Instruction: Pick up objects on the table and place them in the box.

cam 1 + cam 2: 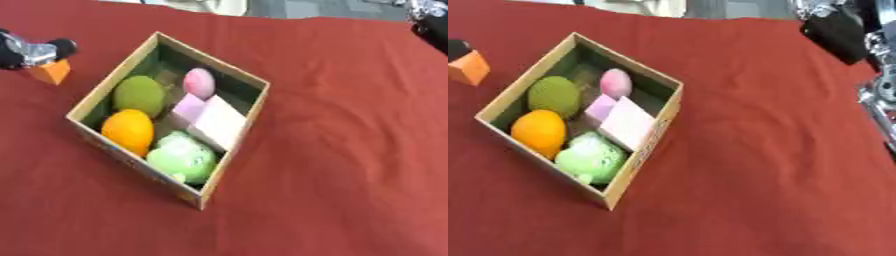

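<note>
An open cardboard box (234,145) stands askew on the red cloth, left of the middle. It holds a dark green ball (140,95), an orange fruit (129,131), a light green soft toy (182,157), a pink egg (199,82) and pale pink blocks (214,120). Left of the box, at the picture's edge, my left hand (31,51) sits on top of a small orange block (51,71), fingers curled on it. The block lies flat. Black and silver parts of my right arm (842,32) show at the upper right; whether its hand is open or shut is not visible.
The red cloth (350,150) covers the whole table, with wide bare stretches right of the box and in front of it. The table's far edge runs along the top, with pale floor behind.
</note>
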